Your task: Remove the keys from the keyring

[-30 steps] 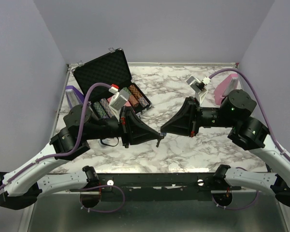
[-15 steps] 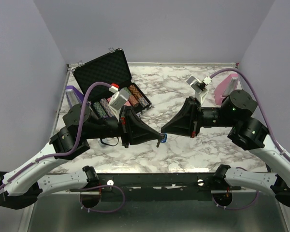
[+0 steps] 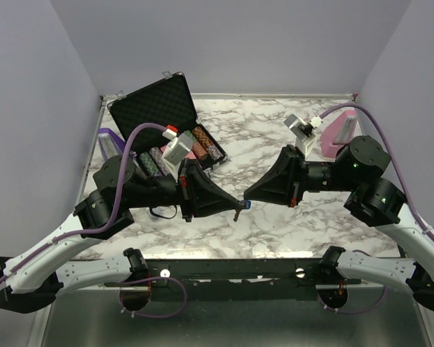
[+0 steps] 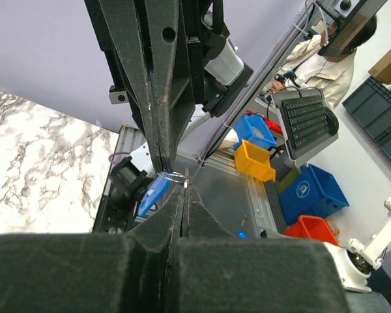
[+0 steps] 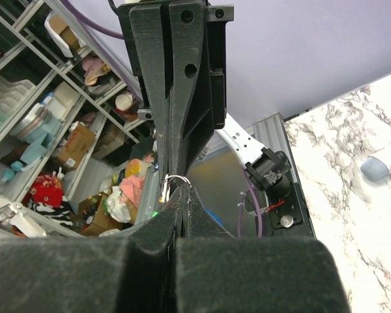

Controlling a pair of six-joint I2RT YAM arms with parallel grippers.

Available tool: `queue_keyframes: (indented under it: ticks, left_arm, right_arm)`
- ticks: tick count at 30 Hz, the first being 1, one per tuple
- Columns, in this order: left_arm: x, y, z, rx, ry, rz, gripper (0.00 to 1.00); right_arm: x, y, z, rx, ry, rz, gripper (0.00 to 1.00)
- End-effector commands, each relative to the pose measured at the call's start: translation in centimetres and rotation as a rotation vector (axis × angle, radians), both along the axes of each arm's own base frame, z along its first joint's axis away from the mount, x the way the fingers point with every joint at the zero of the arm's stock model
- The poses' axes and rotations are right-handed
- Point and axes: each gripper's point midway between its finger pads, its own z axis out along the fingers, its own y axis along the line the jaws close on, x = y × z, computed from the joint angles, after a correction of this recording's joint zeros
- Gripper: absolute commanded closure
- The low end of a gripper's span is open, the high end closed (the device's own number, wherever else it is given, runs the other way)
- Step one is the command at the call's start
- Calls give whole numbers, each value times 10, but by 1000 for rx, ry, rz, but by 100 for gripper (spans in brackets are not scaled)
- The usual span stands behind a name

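The left gripper [image 3: 237, 206] is pinched shut, apparently on the tiny key [image 4: 186, 176], tip to tip with the right gripper [image 3: 247, 199], which is clamped on the keyring [image 4: 158, 189] above the surface [image 3: 275, 224]. A skewed pull could slip either thin hold and drop both, still joined.

keyring [image 3: 245, 204] between left hand [image 3: 236, 207] and right hand [image 3: 248, 196], above table [image 3: 275, 228]

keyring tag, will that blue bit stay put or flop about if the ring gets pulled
Probably floppy: the blue tag dangles from the thin ring, which the left pincer and right pincer pinch shut. It looks like light plastic, so it will likely swing, not resist.
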Motion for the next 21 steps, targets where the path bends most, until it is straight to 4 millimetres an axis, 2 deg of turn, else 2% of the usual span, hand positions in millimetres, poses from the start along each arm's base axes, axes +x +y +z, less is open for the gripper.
queue_keyframes:
  ticks: [1, 2, 5, 6, 8, 12, 17, 21]
  left_arm:
    - [-6, 6, 9, -22, -26, -13, 100]
    - [-6, 6, 9, -22, -25, -13, 100]
    - [-6, 6, 7, -18, -20, -12, 100]
    - [-6, 6, 8, -20, -21, -12, 100]
    - [-6, 6, 8, -21, -22, -12, 100]
    - [-7, 9, 10, -29, -28, -11, 100]
    - [-9, 9, 14, -41, -42, -20, 100]
    - [-9, 11, 18, -67, -64, -16, 100]
  right_arm:
    - [-4, -5, 8, 16, -25, -1, 98]
    - [-4, -4, 8, 16, -23, 4, 93]
    - [-5, -3, 10, 16, -21, 12, 60]
    - [-5, -3, 10, 15, -18, 14, 53]
    - [-2, -3, 13, 19, -21, -5, 45]
    - [11, -8, 19, 23, -18, -104, 37]
    - [20, -6, 13, 13, 22, -156, 36]
    - [18, -4, 10, 29, 44, -137, 39]
